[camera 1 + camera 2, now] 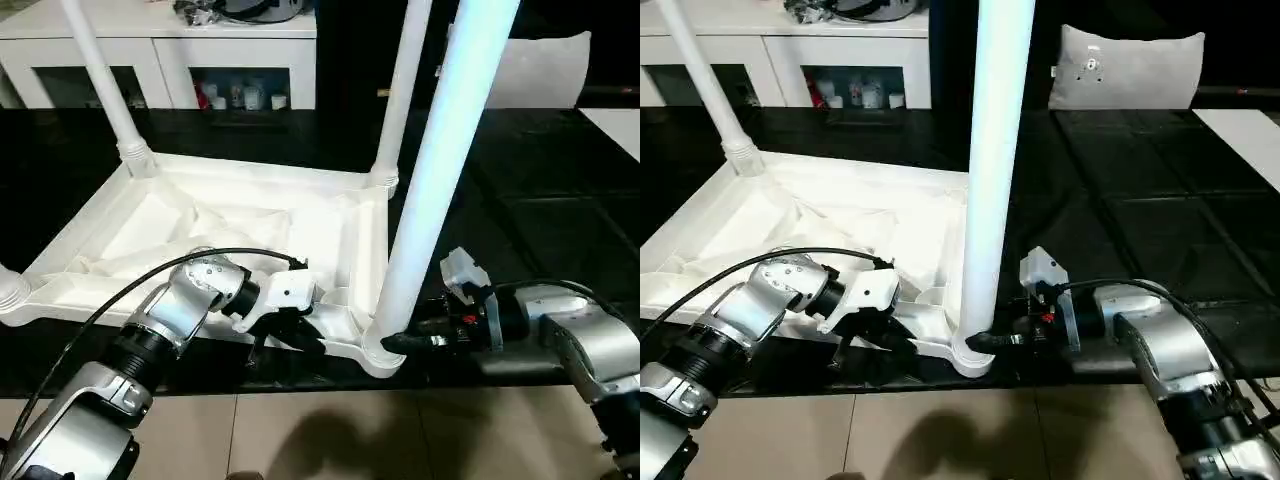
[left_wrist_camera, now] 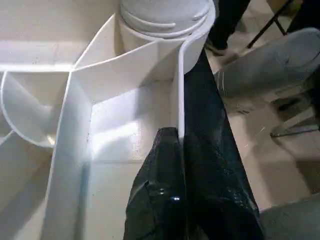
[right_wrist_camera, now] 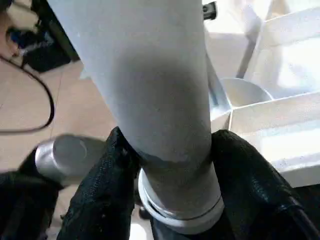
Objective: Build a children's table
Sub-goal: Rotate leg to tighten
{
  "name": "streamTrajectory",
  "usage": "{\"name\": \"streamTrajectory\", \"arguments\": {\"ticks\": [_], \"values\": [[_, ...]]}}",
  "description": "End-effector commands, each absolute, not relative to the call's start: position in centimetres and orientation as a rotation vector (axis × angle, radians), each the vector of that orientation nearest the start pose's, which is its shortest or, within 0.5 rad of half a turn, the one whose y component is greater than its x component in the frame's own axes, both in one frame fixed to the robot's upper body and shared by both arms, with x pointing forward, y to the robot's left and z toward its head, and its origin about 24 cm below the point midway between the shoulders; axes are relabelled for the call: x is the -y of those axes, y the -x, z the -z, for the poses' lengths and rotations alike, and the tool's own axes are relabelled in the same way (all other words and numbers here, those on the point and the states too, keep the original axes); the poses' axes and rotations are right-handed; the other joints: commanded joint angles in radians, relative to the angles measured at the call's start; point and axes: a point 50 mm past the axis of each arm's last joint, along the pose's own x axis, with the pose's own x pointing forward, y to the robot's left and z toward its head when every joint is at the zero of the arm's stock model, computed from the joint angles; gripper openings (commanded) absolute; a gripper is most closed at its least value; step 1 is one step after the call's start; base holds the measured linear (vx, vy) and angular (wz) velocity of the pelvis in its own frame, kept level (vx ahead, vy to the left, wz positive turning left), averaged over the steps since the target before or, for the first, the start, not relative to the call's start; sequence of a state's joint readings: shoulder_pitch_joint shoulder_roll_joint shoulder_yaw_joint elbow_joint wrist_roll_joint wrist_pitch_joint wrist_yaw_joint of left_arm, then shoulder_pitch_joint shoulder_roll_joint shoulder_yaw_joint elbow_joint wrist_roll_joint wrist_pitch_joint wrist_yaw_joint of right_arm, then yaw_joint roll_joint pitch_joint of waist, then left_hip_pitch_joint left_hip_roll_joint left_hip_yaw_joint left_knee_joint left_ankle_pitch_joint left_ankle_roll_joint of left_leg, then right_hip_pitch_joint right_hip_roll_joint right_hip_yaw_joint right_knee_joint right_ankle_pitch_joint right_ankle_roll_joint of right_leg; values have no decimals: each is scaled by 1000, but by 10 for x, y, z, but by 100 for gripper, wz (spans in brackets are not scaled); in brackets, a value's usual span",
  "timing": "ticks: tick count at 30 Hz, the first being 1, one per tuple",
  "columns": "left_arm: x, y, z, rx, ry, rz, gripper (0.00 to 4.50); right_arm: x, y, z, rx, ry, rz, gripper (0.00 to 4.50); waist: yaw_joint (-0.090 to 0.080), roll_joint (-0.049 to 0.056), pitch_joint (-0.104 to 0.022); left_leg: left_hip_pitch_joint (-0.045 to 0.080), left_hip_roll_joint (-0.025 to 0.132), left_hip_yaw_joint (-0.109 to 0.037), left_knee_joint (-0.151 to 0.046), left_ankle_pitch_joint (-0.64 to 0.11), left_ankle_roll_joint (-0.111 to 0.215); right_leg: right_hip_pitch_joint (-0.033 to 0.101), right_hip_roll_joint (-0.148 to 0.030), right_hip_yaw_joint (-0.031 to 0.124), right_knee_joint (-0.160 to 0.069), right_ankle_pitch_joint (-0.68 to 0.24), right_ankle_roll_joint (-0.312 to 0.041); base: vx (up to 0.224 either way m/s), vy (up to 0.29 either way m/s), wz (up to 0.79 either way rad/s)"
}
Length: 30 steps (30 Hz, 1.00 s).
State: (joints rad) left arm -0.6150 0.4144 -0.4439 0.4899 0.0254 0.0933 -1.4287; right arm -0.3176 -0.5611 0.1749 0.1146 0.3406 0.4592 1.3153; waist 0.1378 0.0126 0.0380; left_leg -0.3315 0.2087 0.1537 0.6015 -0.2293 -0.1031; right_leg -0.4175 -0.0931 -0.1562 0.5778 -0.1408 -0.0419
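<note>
Leg (image 3: 150, 100) stands clamped in right end effector (image 3: 172, 200).

The white ribbed tabletop (image 1: 330, 215) lies underside-up on the black table, with tapered white legs (image 1: 440, 170) upright in its corner sockets.

bright overhead light; white leg (image 1: 440, 170) glares bluish; wrist views soft, blurred.

I see a lived-in room, white cabinet (image 1: 150, 50) with glass doors, grey cushion (image 1: 1130, 68), black-covered work table (image 1: 1160, 200), tiled floor (image 1: 330, 430).
</note>
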Motion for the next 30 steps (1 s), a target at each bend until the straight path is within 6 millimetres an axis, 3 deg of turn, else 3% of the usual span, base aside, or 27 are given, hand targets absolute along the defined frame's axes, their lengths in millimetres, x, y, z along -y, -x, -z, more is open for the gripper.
{"name": "streamTrajectory", "arguments": {"ticks": [1,3,4,6,7,10,12,14,16,19,24,30], "values": [[-103,-299,-61,-490,-503,1629,0,159,-265,-78,-410,-13,-1384,196,-7,-14,-66,-15,20,11,-66,-52,77,75,-58,61,-68,-356,-78,0,0,0],[-99,-306,-61,-477,-479,1525,0,155,-272,-76,-397,-1,-1285,196,-13,-15,-62,-14,13,12,-67,-73,56,73,-57,56,-81,-424,-49,0,0,0],[-93,-313,-60,-475,-436,1405,0,151,-284,-73,-389,-13,-1134,196,-21,-17,-62,-14,9,13,-66,-74,42,72,-54,53,-83,-444,-37,0,0,0],[-88,-316,-59,-489,-400,1329,0,148,-296,-70,-385,-23,-968,196,-32,-17,-62,-16,6,11,-66,-77,33,74,-54,48,-88,-467,-23,0,0,0],[-79,-318,-59,-492,-366,1252,0,145,-308,-67,-393,-52,-795,196,-50,-19,-62,-23,1,9,-65,-81,27,77,-53,41,-92,-486,-4,0,0,0],[-70,-320,-59,-484,-329,1186,0,143,-318,-64,-400,-78,-651,193,-75,-16,-64,-23,-4,9,-61,-80,35,76,-52,39,-96,-482,-3,0,0,0],[-62,-324,-60,-470,-297,1103,0,140,-323,-64,-365,-73,-577,193,-85,-13,-66,-22,-5,10,-58,-76,59,72,-51,41,-99,-462,-13,0,0,0],[-59,-324,-60,-465,-292,1081,0,138,-324,-64,-345,-78,-577,193,-85,-15,-69,-27,-3,10,-59,-54,80,77,-50,44,-91,-418,-26,0,0,0],[-54,-324,-61,-452,-289,1067,0,133,-321,-66,-324,-115,-610,249,-82,-14,-73,-28,3,7,-59,-28,96,79,-50,48,-80,-352,-49,0,0,0],[-51,-323,-63,-437,-299,1066,0,131,-318,-64,-330,-118,-626,280,-76,-11,-72,-27,8,5,-60,7,114,80,-51,52,-69,-284,-84,0,0,0],[-57,-323,-64,-420,-333,1103,0,141,-316,-66,-305,-90,-647,325,-75,-11,-69,-25,6,9,-61,-22,112,82,-53,54,-72,-308,-89,0,0,0],[-76,-319,-64,-397,-436,1263,0,163,-308,-80,-263,17,-833,376,-67,-10,-68,-22,10,8,-63,-54,119,81,-54,55,-75,-326,-81,0,0,0]]}}
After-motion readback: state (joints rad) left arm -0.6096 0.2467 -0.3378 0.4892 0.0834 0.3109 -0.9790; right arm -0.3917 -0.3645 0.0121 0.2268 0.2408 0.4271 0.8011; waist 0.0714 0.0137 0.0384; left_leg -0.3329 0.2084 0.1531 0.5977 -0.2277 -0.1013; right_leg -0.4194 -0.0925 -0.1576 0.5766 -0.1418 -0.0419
